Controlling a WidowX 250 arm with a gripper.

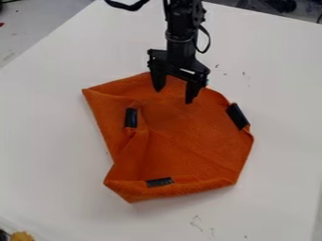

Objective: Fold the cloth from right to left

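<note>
One orange cloth (pixel 189 141), three black patches (pixel 131 117) on it, one claw (pixel 173 96) with two fingers, one white worktop (pixel 50 164), and what looks like one yellow item (pixel 22 236), cut off at the lower left.

1. Cloth (pixel 195 146): orange throughout, no print; deeper, browner orange where shaded. Fine grain seen along its lower band.
2. Three patches on cloth — upper left (pixel 131 117), right (pixel 237 116), bottom (pixel 159 182): black; the bottom one carries small pale flecks.
3. Gripper (pixel 173 96) and arm (pixel 182 26): black.
4. Tabletop (pixel 50 136): plain white, greyer in shade, with scattered dark marks (pixel 197 222).
5. Floor (pixel 31 21): grey.
6. Object at lower left edge (pixel 22 236): yellow — identity unclear.
</note>
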